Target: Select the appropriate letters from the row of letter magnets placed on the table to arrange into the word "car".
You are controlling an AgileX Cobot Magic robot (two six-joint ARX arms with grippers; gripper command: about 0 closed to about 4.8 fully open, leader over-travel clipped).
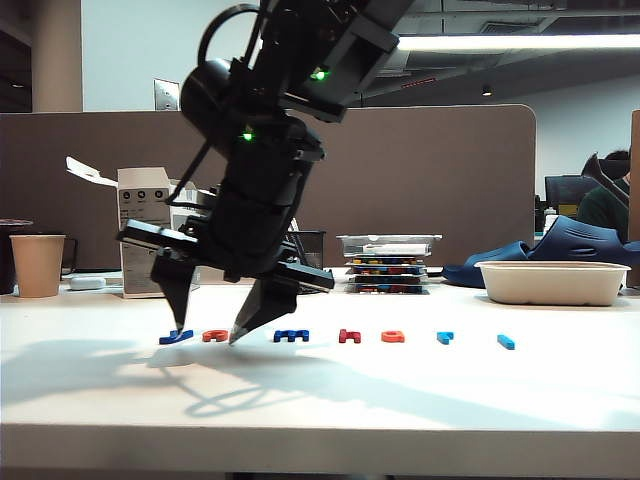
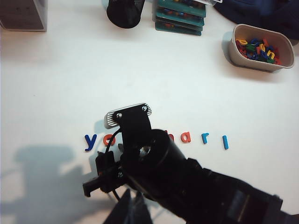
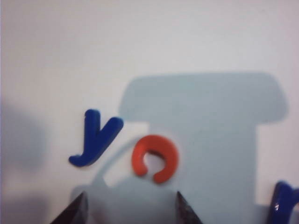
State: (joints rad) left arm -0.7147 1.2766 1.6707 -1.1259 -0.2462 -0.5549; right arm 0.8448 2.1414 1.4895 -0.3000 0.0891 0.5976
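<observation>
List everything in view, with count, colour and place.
flat plastic letter magnets: seven; two dark blue, two orange-red, one dark red, two light blue; in a row on the white table
tan paper cup: one, far left
white cardboard box: one, behind the row's left end
black mesh pot: one, behind the row
stack of flat trays: one, behind the row's middle
oblong white bowl: one, right, holding mixed coloured letters
brown partition panel: one, behind the table
right gripper: black, open, fingertips either side of the orange-red c
left gripper: black, shut, above the table
</observation>
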